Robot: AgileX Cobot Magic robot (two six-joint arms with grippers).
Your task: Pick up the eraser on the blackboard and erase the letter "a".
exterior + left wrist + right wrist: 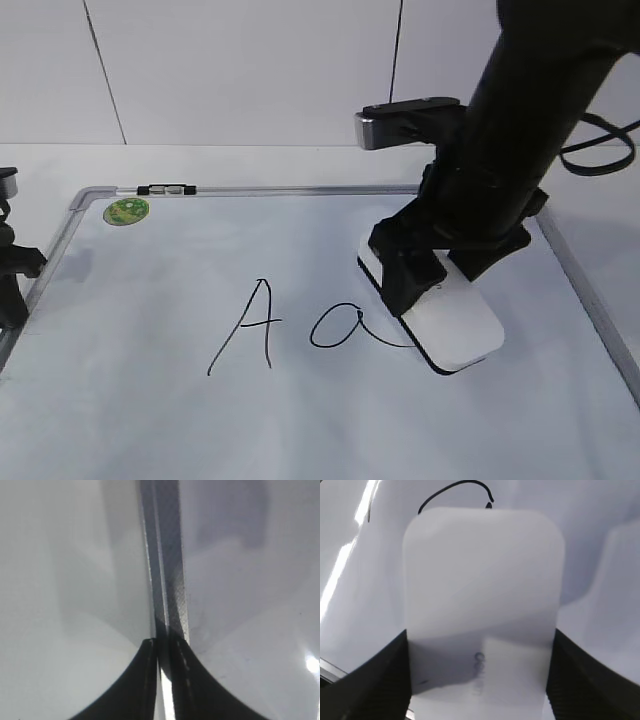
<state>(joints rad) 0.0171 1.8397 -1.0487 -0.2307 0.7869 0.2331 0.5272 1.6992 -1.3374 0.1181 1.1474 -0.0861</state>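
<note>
Both jaws of the right gripper point(428, 272) press against the two long sides of the eraser point(455, 325), so it is closed on this white block and holds it firmly. In the right wrist view we see the eraser point(482, 595) filling the middle of the picture, with one dark finger point(375, 685) at 8 o'clock and the other at 4 o'clock, each touching an edge of the block.

In the exterior view the eraser is held in the air above the whiteboard point(150, 420), and its thin black underside shows along the lower edge; it does not press on the board. It sits at about 3 o'clock from the letter "a" point(340, 328), just beside it, and the tail of the letter runs up to the left edge of the block. In the right wrist view the upper curve of the letter "a" point(455, 490) shows at 12 o'clock, just beyond the far end of the eraser.

At 9 o'clock from the small letter stands the capital "A" point(250, 325), a little apart from it. The green sticker point(126, 211) is near the board's corner at 10 o'clock, and a marker point(167, 189) lies along the top frame next to it.

For the left gripper point(160, 652), the left wrist view shows its two dark fingers point(142, 680) almost together, with only a thin slit between them and nothing held. They hang over the grey frame point(167, 570) of the board. In the exterior view only a dark part of this arm shows at the 9 o'clock edge.
</note>
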